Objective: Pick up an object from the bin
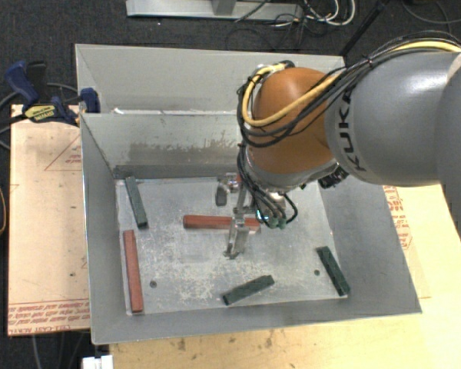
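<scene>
My gripper (227, 225) hangs over the middle of the bin floor and is open. One fingertip (232, 250) is on the near side of a red-brown flat bar (203, 222), the other (221, 195) on its far side. The bar lies crosswise between them, and its right end is partly hidden by the gripper. It rests on the floor and is not lifted.
A dark green bar (135, 202) leans near the back left. A second red-brown bar (133, 271) lies along the left wall. Two more dark green bars lie at the front middle (248, 289) and front right (333, 270). The arm's orange cover overhangs the back right.
</scene>
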Motion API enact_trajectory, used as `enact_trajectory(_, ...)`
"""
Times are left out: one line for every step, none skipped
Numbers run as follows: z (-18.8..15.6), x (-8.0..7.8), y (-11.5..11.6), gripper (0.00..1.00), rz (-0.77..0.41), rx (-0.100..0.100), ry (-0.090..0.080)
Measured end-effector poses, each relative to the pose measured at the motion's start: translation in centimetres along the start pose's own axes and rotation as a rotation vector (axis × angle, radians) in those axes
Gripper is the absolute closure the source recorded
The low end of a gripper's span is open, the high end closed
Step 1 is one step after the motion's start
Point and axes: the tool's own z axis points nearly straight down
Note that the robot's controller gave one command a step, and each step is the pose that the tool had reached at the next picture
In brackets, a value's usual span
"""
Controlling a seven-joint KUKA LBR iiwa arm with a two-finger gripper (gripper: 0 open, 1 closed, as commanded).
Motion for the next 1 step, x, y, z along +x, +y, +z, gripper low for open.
enact_trajectory(10.80,-4.43,-2.18,0.00,0.095,0.000,-0.002)
